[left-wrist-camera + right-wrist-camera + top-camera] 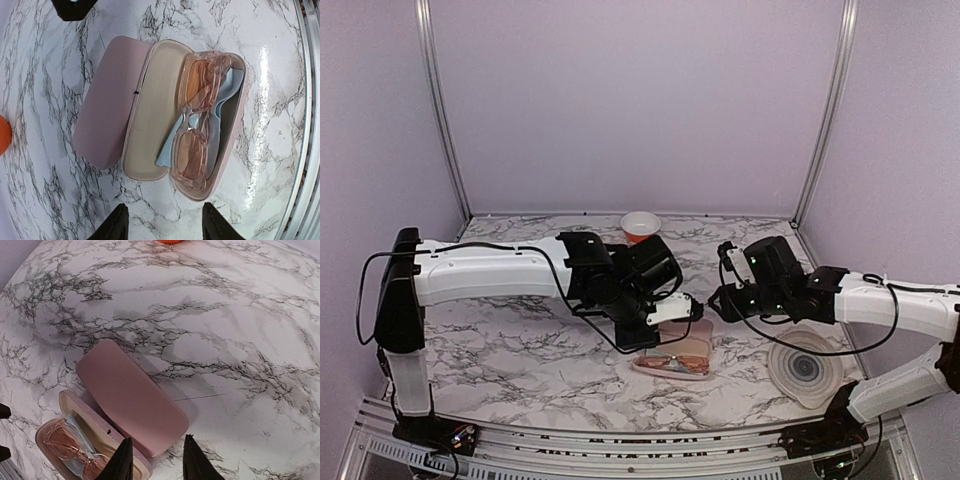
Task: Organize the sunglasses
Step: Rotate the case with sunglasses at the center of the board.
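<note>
Student: Sunglasses (191,122): position and axis?
Legend: Orange-tinted pair, lying in the tray half of the open pink case (145,115) on a blue cloth (167,150), close to the table's (520,340) near edge, right of centre. Long axis parallel to the case's and roughly to that edge; lenses upward, temples apparently folded beneath.
Student: Grippers?
Legend: Left gripper (166,207) above the case, fingers moderately apart, empty. Right gripper (157,440) near the lid, gap narrower, empty.
</note>
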Robot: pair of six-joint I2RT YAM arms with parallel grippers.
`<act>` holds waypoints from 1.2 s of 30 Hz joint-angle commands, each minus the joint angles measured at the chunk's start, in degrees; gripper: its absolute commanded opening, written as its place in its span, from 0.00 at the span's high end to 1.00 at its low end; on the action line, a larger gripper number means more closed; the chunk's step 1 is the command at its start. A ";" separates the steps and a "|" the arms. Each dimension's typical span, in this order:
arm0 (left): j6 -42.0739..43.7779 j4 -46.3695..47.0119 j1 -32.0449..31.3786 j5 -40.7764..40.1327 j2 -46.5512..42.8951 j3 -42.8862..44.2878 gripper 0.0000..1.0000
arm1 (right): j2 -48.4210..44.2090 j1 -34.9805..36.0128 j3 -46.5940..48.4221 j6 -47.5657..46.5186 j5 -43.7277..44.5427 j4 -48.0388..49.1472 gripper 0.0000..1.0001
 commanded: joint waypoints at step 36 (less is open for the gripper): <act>-35.56 22.86 -1.07 18.53 -2.45 -25.47 0.68 | 22.19 -3.45 8.50 -11.59 -18.58 -2.12 0.95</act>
